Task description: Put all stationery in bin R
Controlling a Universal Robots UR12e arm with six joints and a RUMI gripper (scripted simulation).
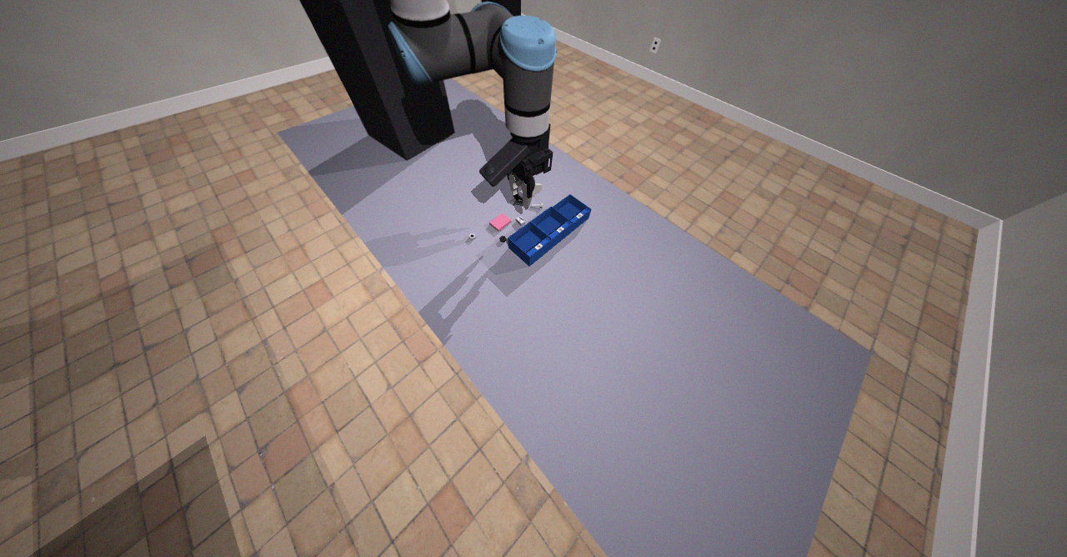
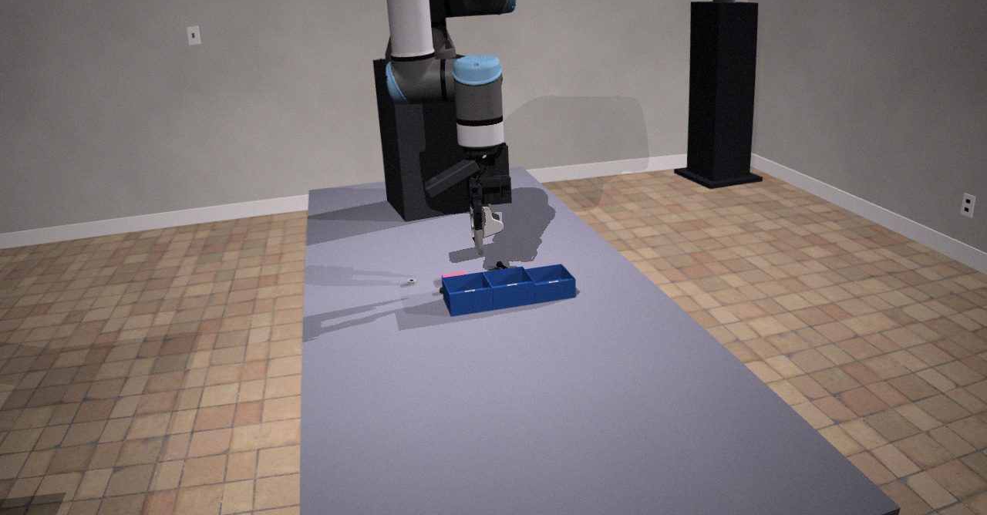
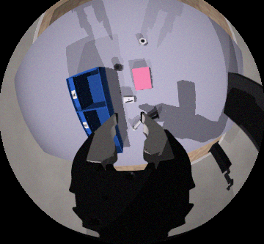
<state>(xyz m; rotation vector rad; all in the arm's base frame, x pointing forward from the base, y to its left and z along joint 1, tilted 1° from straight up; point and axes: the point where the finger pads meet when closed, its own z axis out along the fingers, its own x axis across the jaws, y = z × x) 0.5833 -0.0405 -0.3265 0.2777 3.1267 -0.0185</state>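
Note:
A row of three joined blue bins (image 1: 531, 257) (image 2: 510, 297) (image 3: 104, 86) stands upright on the grey mat; their small labels are too small to read. A pink pad (image 1: 499, 221) (image 3: 141, 78) lies flat beside the bins, and a sliver of it shows behind them in the exterior view (image 2: 452, 274). A small white piece (image 1: 519, 220) (image 3: 128, 99) lies between pad and bins. My gripper (image 1: 522, 199) (image 2: 480, 243) (image 3: 129, 113) hangs just above the mat beside the bins, fingers partly open with nothing between them. A small silver piece (image 3: 136, 125) and a black piece (image 3: 155, 116) (image 2: 501, 264) lie under it.
A small black round thing (image 1: 503, 238) (image 3: 118, 67) lies by the bins' end. A small white ring-like piece (image 1: 471, 237) (image 2: 409, 281) (image 3: 142, 41) lies farther out on the mat. The arm's black pedestal (image 1: 373, 68) stands at the mat's far end. A second pedestal (image 2: 721, 91) stands in the corner.

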